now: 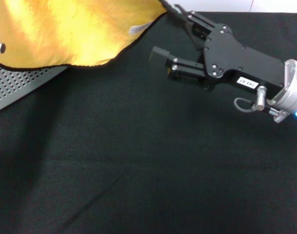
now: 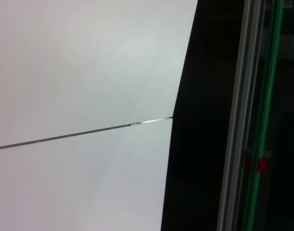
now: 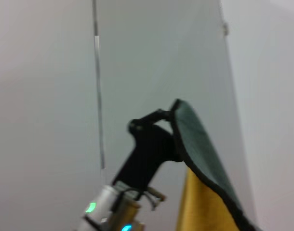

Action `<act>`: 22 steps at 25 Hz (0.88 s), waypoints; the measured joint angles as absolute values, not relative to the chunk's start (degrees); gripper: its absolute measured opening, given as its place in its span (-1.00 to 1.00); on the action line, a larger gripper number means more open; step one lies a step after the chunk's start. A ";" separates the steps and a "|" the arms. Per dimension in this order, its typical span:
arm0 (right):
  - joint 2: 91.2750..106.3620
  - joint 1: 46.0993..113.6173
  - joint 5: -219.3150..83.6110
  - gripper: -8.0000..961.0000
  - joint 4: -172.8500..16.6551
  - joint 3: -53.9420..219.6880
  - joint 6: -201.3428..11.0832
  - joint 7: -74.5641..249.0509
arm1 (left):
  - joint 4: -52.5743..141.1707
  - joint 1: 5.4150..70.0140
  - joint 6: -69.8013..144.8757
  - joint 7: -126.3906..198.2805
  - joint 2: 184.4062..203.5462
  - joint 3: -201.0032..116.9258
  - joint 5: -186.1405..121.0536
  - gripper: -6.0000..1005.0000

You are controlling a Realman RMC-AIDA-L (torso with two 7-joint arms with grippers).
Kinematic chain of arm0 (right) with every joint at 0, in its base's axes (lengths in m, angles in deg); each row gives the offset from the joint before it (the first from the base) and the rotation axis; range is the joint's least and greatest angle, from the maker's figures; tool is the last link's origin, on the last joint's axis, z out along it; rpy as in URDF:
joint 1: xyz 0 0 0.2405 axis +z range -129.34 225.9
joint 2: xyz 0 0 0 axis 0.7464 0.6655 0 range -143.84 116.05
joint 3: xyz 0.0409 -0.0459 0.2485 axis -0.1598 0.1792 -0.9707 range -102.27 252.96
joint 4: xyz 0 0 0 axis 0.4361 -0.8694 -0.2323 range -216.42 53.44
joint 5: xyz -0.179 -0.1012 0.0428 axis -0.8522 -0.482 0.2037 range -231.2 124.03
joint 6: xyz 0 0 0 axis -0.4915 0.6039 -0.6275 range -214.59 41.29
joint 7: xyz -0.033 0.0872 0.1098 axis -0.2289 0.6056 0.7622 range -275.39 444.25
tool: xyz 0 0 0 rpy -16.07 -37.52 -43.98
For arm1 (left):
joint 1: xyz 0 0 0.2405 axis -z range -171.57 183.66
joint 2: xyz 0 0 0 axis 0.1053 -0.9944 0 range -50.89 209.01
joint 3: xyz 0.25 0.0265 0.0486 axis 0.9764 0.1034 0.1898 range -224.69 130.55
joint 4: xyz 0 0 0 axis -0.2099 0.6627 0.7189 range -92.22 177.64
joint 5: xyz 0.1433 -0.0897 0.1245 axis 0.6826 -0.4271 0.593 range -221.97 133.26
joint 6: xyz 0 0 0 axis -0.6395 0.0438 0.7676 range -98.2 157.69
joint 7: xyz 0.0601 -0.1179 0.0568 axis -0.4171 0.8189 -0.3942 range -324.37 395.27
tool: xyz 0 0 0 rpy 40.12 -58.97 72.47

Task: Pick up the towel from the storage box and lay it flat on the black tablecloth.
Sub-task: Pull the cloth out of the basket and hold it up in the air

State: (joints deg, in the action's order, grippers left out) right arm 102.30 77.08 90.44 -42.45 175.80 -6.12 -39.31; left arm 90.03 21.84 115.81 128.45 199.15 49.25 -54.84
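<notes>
- You're holding the towel (image 1: 75, 31) up in the air, yellow-orange side facing the head camera, its black-trimmed lower edge hanging above the storage box (image 1: 22, 85) — lifted like this, it can clear the box wall and open out before going down.
- Your left gripper (image 3: 154, 144) is showing in the right wrist view, clamped on a top corner of the towel, with the grey side folding over at the pinch and the yellow side hanging below it.
- Your right gripper (image 1: 175, 36) is reaching toward the towel's other upper corner, beside the small white label (image 1: 139, 28); one finger (image 1: 160, 52) is sticking out free of the cloth, and the far finger seems to be meeting the towel's edge, but the gripper isn't closed on it.
- Only a perforated corner of the storage box is showing beneath the towel; what's inside it is out of sight.
- The black tablecloth (image 1: 148, 170) is lying on the counter beside the box, and the towel isn't touching it yet; by my reckoning, it's hanging from your left gripper alone.
</notes>
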 joint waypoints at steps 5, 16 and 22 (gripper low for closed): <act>102.20 75.78 91.51 0.79 -43.47 174.01 -7.36 -39.55 | 89.93 21.74 117.16 129.03 199.20 49.40 -54.81 -0.96; 102.26 75.65 94.74 0.79 -45.49 171.70 -8.24 -39.11 | 89.96 22.20 117.80 129.39 199.22 50.93 -54.65 -0.96; 102.30 77.79 94.79 0.79 -45.24 174.22 -8.85 -39.29 | 89.03 22.58 117.76 128.28 199.27 50.57 -54.91 -0.96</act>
